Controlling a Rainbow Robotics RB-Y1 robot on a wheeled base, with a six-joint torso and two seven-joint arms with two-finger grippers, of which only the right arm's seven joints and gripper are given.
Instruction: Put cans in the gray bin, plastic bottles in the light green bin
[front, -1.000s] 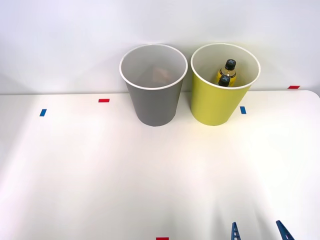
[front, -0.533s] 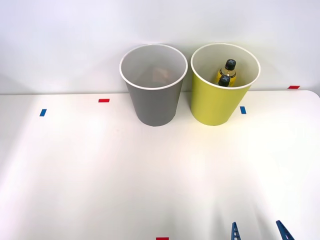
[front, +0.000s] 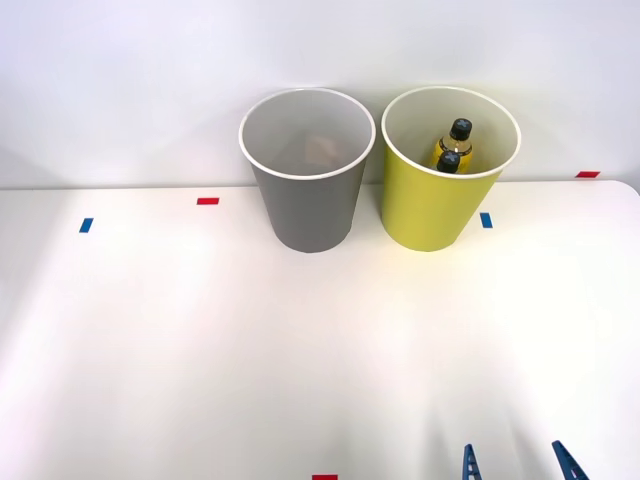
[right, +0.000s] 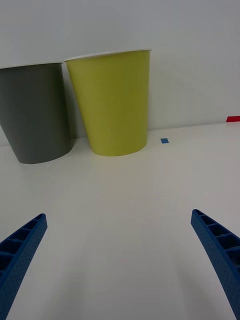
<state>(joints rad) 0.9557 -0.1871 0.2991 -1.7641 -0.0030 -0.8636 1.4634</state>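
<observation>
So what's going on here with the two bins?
A robot is sorting rubbish. Two plastic bottles with black caps already stand inside the light green bin, and the gray bin sits beside it. The right gripper is open, holding nothing, low over the white table in front of the bins.

Plastic bottles (front: 455, 150) in light green bin (front: 430, 215)
</observation>
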